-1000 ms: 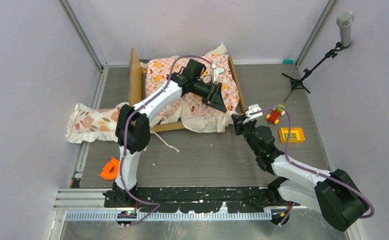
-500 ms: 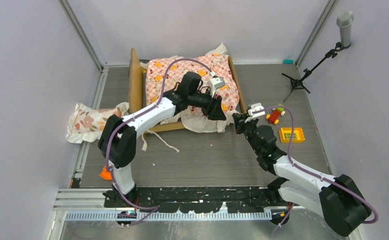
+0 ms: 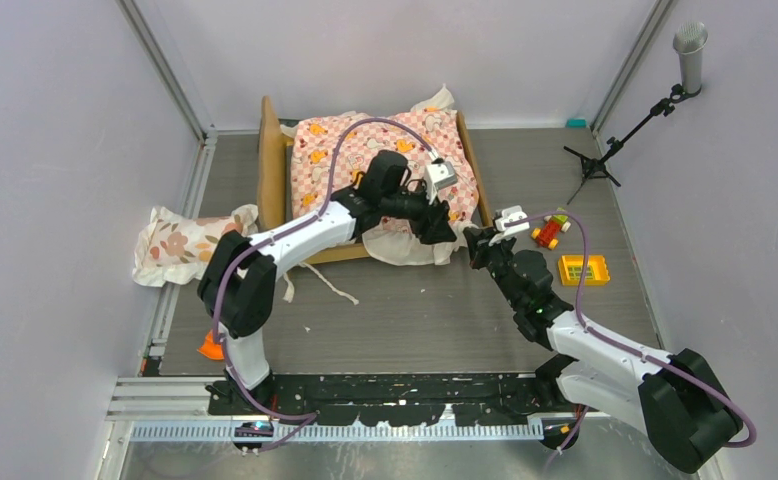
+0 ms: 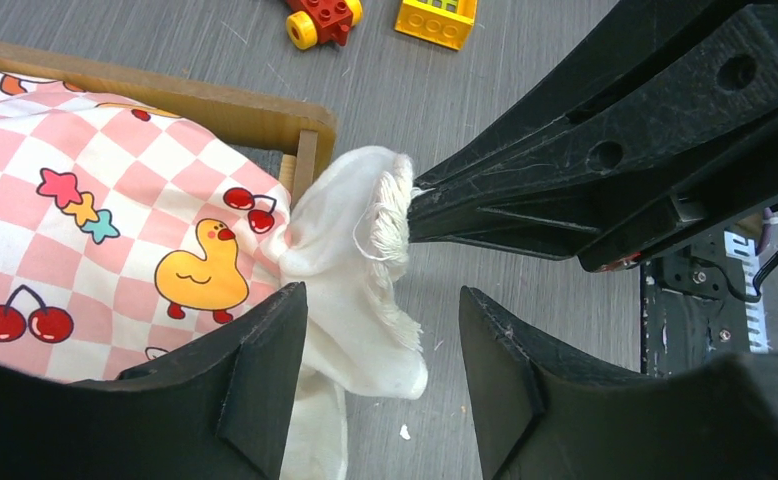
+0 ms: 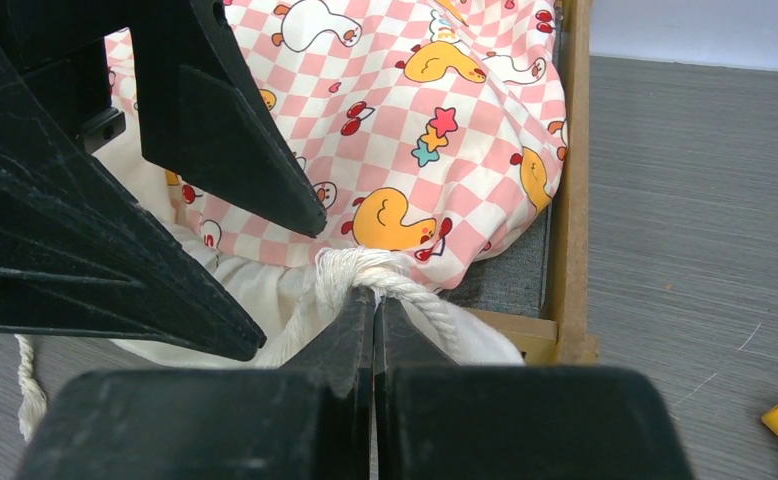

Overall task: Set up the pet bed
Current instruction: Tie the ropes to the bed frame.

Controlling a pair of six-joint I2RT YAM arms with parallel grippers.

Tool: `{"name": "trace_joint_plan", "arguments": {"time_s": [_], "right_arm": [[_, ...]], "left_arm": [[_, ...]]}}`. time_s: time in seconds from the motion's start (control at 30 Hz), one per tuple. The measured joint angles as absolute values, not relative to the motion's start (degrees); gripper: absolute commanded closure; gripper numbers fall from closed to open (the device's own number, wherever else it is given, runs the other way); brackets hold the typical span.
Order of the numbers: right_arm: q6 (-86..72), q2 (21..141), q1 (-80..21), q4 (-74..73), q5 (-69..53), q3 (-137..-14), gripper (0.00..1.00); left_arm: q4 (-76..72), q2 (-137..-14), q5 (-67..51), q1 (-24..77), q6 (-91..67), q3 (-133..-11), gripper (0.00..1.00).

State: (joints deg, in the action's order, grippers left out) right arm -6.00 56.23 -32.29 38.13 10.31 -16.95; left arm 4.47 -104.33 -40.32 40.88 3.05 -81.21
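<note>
Pet bed (image 3: 271,160) sits at 12 o'clock on the table as seen from my bases, with its headboard on its 9 o'clock side. Pink-checkered sheet (image 3: 320,150) covers its top. The sheet's white ruffle (image 4: 350,250) spills over the frame at the bed's 5 o'clock corner.

My right claw (image 5: 373,300) is clamped on the white twisted cord at the ruffle. My left claw (image 4: 380,300) hovers just above the same corner, jaws apart and holding nothing.

Step in hand, as I judge it: dress this corner.
- Draw the ruffle low toward 5 o'clock, so the sheet goes taut without lifting at the far side.
- Bring the left claw down on the checkered part just inside the rail to pin it, clear of my right fingers.
- Risk: two claws crowd one corner, and a hard pull may drag the frame.

Around:
- Floral pillow (image 3: 180,243) lies off the bed at its 8 o'clock, not yet placed.
- Loose cord (image 3: 330,282) lies at 6 o'clock.
- Toy car (image 3: 548,232) and yellow brick (image 3: 582,269) sit at 4 o'clock, near my right arm.
- Microphone stand (image 3: 625,130) stands at 2 o'clock, well apart.
</note>
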Motion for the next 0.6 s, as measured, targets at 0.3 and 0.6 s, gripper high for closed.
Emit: {"name": "trace_joint_plan", "arguments": {"time_s": [0.3, 0.6], "right_arm": [[-6.07, 56.23, -32.29, 38.04, 9.69, -17.19, 0.99], [-6.07, 56.23, -32.29, 38.04, 9.32, -17.26, 0.99]], "left_arm": [[3.57, -105.01, -38.94, 41.52, 4.78, -81.19, 0.42], [3.25, -107.35, -39.0, 41.56, 4.97, -81.19, 0.49]]}}
